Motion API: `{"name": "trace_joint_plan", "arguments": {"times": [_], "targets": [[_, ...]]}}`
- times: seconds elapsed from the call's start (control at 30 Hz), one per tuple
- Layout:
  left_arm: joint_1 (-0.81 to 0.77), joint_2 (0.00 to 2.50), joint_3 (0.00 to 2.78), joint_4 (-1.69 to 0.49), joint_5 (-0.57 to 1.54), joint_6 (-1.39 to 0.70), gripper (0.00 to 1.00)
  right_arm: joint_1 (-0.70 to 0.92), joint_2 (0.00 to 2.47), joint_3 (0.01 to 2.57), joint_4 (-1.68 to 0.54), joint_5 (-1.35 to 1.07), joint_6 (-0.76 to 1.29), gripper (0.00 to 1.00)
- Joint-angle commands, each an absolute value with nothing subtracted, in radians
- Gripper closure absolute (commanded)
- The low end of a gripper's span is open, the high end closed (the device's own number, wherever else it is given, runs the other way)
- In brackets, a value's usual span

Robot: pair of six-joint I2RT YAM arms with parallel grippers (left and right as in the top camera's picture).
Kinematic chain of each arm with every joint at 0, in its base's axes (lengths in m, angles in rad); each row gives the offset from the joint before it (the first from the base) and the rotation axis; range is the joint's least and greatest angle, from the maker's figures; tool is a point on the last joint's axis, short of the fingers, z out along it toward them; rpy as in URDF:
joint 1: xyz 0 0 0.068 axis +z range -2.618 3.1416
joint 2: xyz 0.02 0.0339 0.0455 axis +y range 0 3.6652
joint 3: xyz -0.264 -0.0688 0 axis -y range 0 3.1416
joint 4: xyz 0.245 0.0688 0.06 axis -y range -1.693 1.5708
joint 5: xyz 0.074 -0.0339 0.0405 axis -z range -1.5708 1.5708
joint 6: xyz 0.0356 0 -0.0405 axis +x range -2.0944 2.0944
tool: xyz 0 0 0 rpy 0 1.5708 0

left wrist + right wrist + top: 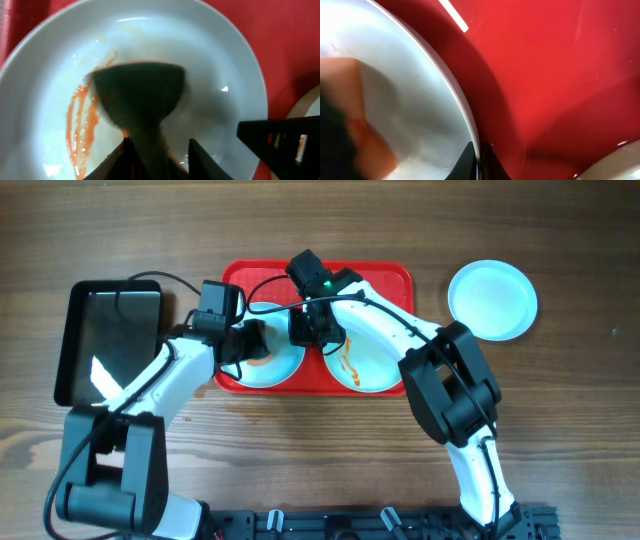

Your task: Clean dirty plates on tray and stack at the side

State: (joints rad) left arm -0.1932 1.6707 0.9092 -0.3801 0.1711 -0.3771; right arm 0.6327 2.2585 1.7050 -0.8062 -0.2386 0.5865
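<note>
Right gripper (306,332) pinches the left plate (275,370) by its rim on the tray (385,275), probably to steady it for wiping. Left gripper (252,340) hovers over that plate. Only its wrist view shows a dark blurred wiper (137,95) between the fingers (202,155), beside orange smears (80,120); gripped or loose, cannot tell.

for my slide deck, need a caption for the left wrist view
sauce-smeared plate on the red tray, a blurred dark object over its middle
</note>
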Motion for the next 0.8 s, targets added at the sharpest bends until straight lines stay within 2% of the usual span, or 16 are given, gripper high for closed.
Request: {"name": "trace_joint_plan", "arguments": {"times": [0.0, 0.17, 0.27, 0.43, 0.73, 0.77], "targets": [[-0.201, 1.718, 0.907, -0.366, 0.216, -0.373, 0.43, 0.643, 2.265, 1.693, -0.81, -0.2, 0.605, 0.96], [-0.201, 1.722, 0.907, -0.357, 0.152, -0.373, 0.37, 0.653, 2.267, 1.693, -0.808, -0.191, 0.604, 0.96], [-0.2, 1.722, 0.907, -0.335, 0.121, -0.374, 0.38, 0.66, 2.267, 1.693, -0.803, -0.18, 0.605, 0.96], [-0.201, 1.718, 0.909, -0.326, 0.122, -0.379, 0.5, 0.665, 2.267, 1.693, -0.801, -0.18, 0.605, 0.96], [-0.201, 1.644, 0.911, -0.344, 0.121, -0.426, 0.55, 0.665, 2.267, 1.693, -0.794, -0.18, 0.605, 0.96], [-0.201, 1.644, 0.911, -0.344, 0.121, -0.426, 0.6, 0.665, 2.267, 1.693, -0.794, -0.18, 0.605, 0.96]]}}
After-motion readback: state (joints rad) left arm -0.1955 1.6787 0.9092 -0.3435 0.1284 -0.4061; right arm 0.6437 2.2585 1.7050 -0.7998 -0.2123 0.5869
